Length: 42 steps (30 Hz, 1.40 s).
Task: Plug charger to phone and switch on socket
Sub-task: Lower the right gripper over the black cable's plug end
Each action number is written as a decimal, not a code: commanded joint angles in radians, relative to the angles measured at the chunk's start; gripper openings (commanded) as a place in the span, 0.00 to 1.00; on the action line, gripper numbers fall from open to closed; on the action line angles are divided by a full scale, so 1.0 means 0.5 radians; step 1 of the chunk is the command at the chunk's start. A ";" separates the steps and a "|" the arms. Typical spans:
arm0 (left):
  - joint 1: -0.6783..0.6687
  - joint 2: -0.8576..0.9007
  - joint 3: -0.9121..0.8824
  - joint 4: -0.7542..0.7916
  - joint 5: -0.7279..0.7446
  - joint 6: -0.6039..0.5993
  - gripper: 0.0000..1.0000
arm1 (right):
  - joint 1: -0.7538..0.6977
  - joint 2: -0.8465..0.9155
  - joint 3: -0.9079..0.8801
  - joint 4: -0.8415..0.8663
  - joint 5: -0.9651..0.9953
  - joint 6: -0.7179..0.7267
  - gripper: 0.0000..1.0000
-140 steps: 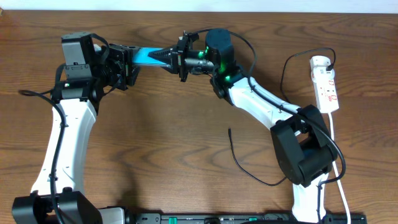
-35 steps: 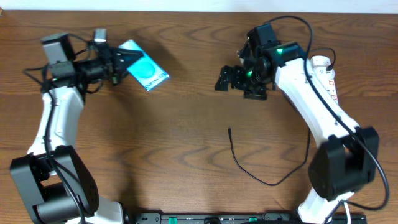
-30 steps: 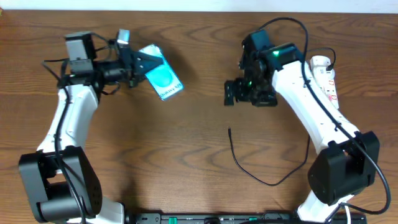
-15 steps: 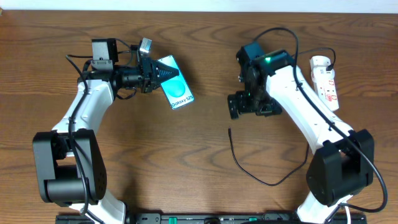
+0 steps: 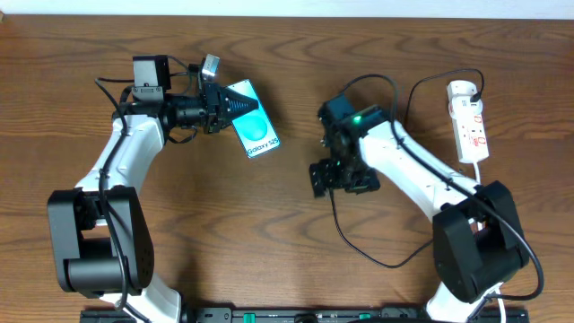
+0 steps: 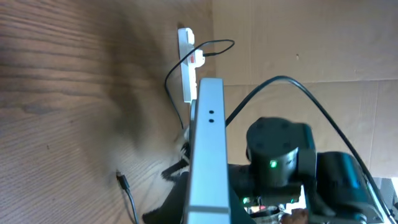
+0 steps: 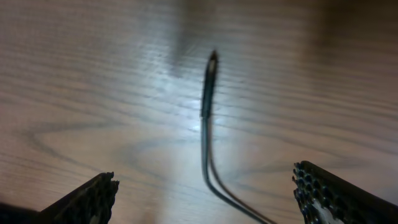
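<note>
With the left end effector [image 5: 224,106] clamped on the phone [image 5: 254,132], held well left of the charger [image 7: 204,124] tip, the right end effector [image 7: 203,179], jaws wide above that tip, should descend and pinch just behind it, leaving the plug protruding.

I see the table [image 5: 224,233] as brown wood, grain plain, lightly glossy. The phone [image 5: 250,128] has a shiny screen and a smooth silvery edge. The charger [image 7: 207,106] is smooth black; the socket [image 5: 470,121] smooth white plastic; right gripper [image 7: 204,177] pads [image 7: 323,186] black, dimpled.
</note>
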 commanded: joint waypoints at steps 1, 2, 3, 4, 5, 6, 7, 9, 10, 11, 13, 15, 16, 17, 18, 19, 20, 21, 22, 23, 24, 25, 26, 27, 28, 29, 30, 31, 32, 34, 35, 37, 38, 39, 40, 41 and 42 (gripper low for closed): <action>0.004 0.011 0.016 0.000 0.057 0.036 0.07 | 0.035 0.002 -0.038 0.018 -0.024 0.104 0.89; 0.004 0.011 0.016 0.000 0.057 0.036 0.07 | 0.038 0.002 -0.045 0.023 -0.017 0.122 0.88; 0.004 0.011 0.016 0.000 0.057 0.036 0.07 | 0.039 0.002 -0.049 0.024 -0.008 0.134 0.86; 0.004 0.011 0.016 0.000 0.057 0.037 0.07 | 0.039 0.002 -0.056 0.025 0.010 0.150 0.84; 0.004 0.011 0.016 0.000 0.057 0.039 0.07 | 0.039 0.002 -0.066 0.032 0.011 0.148 0.83; 0.004 0.011 0.016 -0.001 0.058 0.052 0.07 | 0.039 0.002 -0.075 0.038 0.010 0.152 0.79; 0.004 0.011 0.016 -0.001 0.057 0.051 0.07 | 0.039 0.002 -0.087 0.050 0.010 0.163 0.75; 0.004 0.011 0.016 -0.001 0.057 0.052 0.07 | 0.040 0.002 -0.130 0.113 0.010 0.194 0.68; 0.004 0.011 0.016 -0.002 0.057 0.052 0.07 | 0.040 0.002 -0.146 0.130 0.009 0.201 0.68; 0.004 0.011 0.016 -0.002 0.057 0.051 0.07 | 0.040 0.002 -0.171 0.150 0.002 0.207 0.64; 0.004 0.011 0.016 -0.001 0.056 0.052 0.07 | 0.040 0.002 -0.193 0.159 0.001 0.220 0.57; 0.004 0.011 0.016 -0.001 0.056 0.060 0.07 | 0.040 0.002 -0.196 0.168 0.002 0.221 0.56; 0.004 0.011 0.016 -0.001 0.055 0.066 0.07 | 0.040 0.002 -0.198 0.178 0.002 0.222 0.57; 0.004 0.011 0.016 -0.002 0.052 0.066 0.07 | 0.040 0.002 -0.201 0.190 0.002 0.222 0.57; 0.004 0.011 0.016 -0.009 0.050 0.066 0.07 | 0.040 0.002 -0.211 0.206 0.004 0.233 0.56; 0.004 0.011 0.016 -0.012 0.048 0.066 0.07 | 0.040 0.002 -0.214 0.212 0.004 0.237 0.55; 0.004 0.011 0.016 -0.015 0.040 0.066 0.07 | 0.043 0.002 -0.223 0.233 0.003 0.238 0.54; 0.004 0.011 0.016 -0.015 0.040 0.066 0.07 | 0.047 0.003 -0.232 0.250 0.003 0.247 0.55; 0.004 0.011 0.016 -0.015 0.040 0.066 0.07 | 0.053 0.003 -0.242 0.266 0.002 0.260 0.54; 0.004 0.011 0.016 -0.015 0.040 0.066 0.07 | 0.060 0.004 -0.246 0.278 0.003 0.260 0.55; 0.004 0.011 0.016 -0.015 0.040 0.066 0.07 | 0.065 0.010 -0.247 0.285 0.002 0.261 0.55; 0.004 0.011 0.016 -0.015 0.040 0.066 0.07 | 0.069 0.017 -0.247 0.286 0.002 0.275 0.56; 0.004 0.011 0.016 -0.015 0.040 0.066 0.07 | 0.070 0.024 -0.247 0.287 0.002 0.275 0.56; 0.004 0.011 0.016 -0.016 0.040 0.066 0.07 | 0.070 0.035 -0.247 0.287 0.003 0.275 0.55; 0.004 0.011 0.016 -0.016 0.040 0.066 0.07 | 0.070 0.044 -0.247 0.287 0.002 0.275 0.55; 0.004 0.011 0.016 -0.016 0.040 0.066 0.07 | 0.070 0.053 -0.247 0.287 0.002 0.275 0.55; 0.004 0.011 0.016 -0.016 0.040 0.066 0.07 | 0.074 0.056 -0.247 0.288 0.003 0.275 0.55; 0.004 0.011 0.016 -0.016 0.040 0.066 0.07 | 0.076 0.063 -0.247 0.294 0.003 0.274 0.55; 0.004 0.011 0.016 -0.016 0.040 0.072 0.07 | 0.080 0.070 -0.247 0.308 0.003 0.275 0.55; 0.004 0.011 0.016 -0.016 0.040 0.073 0.07 | 0.081 0.096 -0.250 0.343 0.006 0.291 0.53; 0.004 0.011 0.016 -0.016 0.040 0.073 0.07 | 0.081 0.101 -0.250 0.352 0.010 0.298 0.52; 0.004 0.011 0.016 -0.016 0.040 0.073 0.07 | 0.081 0.117 -0.252 0.384 0.014 0.298 0.51; 0.004 0.011 0.016 -0.016 0.038 0.073 0.07 | 0.081 0.119 -0.253 0.394 0.021 0.304 0.51; 0.004 0.011 0.016 -0.016 0.036 0.073 0.07 | 0.082 0.122 -0.253 0.405 0.060 0.321 0.51; 0.004 0.011 0.016 -0.016 0.036 0.073 0.07 | 0.082 0.122 -0.253 0.405 0.077 0.332 0.50; 0.004 0.011 0.016 -0.016 0.036 0.073 0.07 | 0.082 0.122 -0.253 0.404 0.105 0.349 0.50; 0.004 0.011 0.016 -0.016 0.036 0.073 0.07 | 0.083 0.123 -0.253 0.404 0.109 0.349 0.51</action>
